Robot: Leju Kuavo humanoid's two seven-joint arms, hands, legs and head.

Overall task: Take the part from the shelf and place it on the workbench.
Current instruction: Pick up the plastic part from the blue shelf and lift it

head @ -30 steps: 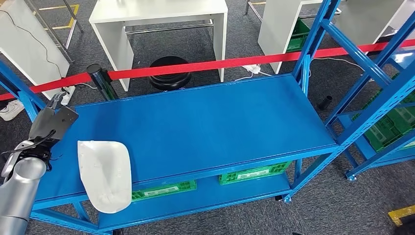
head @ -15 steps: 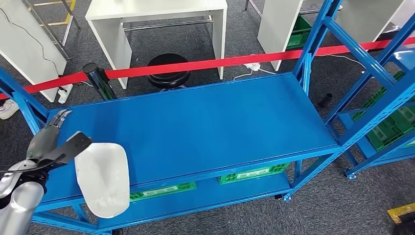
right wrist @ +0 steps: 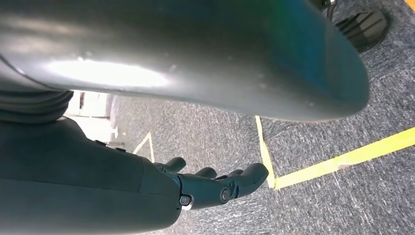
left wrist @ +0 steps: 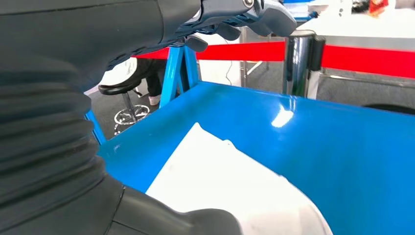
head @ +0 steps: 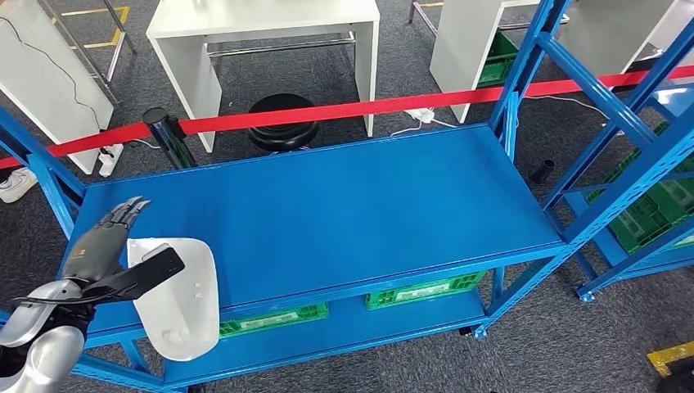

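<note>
Head view: blue metal shelf [head: 344, 205], top deck flat and broad, set in a blue upright frame. The white part [head: 176, 299], a curved moulded shell, lies at the deck's near left corner, its near end overhanging the front edge.

Left robot hand [head: 110, 250]: reaches in from lower left, over the left side of the part. Dark fingers [head: 123, 214] are stretched out and spread toward the back of the shelf, alongside the part's left edge; the thumb [head: 151, 270] is extended across the top of the white shell. Fingers and thumb are well apart, nothing clasped between them, so the hand is released. Whether the thumb actually touches the shell cannot be told. In the left wrist view the part [left wrist: 230, 191] lies on the blue deck under the spread hand, fingers [left wrist: 264, 14] clear above the shelf surface.

Right robot hand [right wrist: 215, 188]: in the right wrist view it hangs over grey carpet [right wrist: 313, 127] with a yellow tape line [right wrist: 342, 159]. Fingers are loosely curled with gaps between them, nothing in them.

Surroundings: red barrier belt [head: 368, 105] on a black post [head: 168, 135] behind the shelf; black round stool [head: 284, 123]; white table [head: 262, 24] beyond; green crates [head: 274, 318] on the lower deck.
</note>
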